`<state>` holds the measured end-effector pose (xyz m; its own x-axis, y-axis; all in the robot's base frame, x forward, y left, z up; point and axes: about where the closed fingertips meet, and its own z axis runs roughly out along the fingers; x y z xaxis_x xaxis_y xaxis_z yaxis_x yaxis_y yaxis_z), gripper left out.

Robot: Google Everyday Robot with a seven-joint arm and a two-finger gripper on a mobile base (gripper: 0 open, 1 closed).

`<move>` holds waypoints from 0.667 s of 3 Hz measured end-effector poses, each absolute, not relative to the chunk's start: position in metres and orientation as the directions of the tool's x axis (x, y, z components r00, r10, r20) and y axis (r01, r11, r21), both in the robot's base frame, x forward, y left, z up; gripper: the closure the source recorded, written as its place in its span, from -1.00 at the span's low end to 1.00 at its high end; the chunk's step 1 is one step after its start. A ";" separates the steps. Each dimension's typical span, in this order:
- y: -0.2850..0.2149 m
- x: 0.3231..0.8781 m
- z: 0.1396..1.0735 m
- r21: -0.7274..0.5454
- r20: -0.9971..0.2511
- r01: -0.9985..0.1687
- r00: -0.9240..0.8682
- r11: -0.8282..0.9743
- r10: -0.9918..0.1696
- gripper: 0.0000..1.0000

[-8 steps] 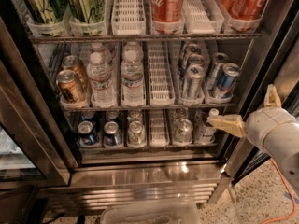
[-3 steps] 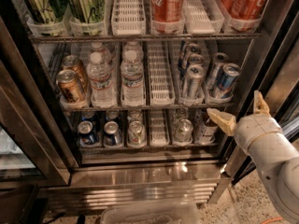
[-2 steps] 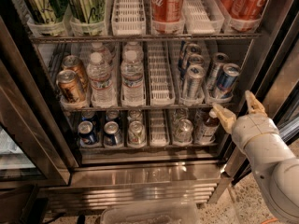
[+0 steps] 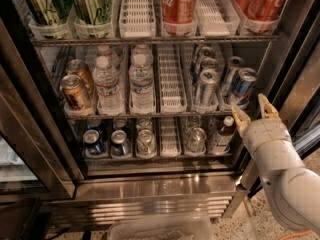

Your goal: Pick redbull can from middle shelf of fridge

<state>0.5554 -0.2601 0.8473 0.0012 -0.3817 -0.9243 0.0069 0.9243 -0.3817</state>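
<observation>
So the redbull can (image 4: 243, 85) is being kept at the right end of the middle shelf (image 4: 171, 91), right of frame center, beside the silver slim cans (image 4: 205, 86). The gripper (image 4: 248, 104) is being held just below-right of it at the fridge (image 4: 150, 184) opening, fingers (image 4: 240, 118) spread apart, nothing being gripped.

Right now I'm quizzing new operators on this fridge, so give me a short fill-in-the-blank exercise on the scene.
1. The redbull can stands at the ___ end of the middle shelf.
2. The gripper, jaws ___, hovers just below and right of that can.
3. The big cans directly above it are ___.
Missing: right; open; red.
</observation>
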 end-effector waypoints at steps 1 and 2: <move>-0.260 0.565 0.847 -0.359 -0.933 0.021 0.013 0.933 -0.360 -0.18; -0.260 0.574 0.848 -0.338 -0.940 0.027 0.027 0.941 -0.339 -0.28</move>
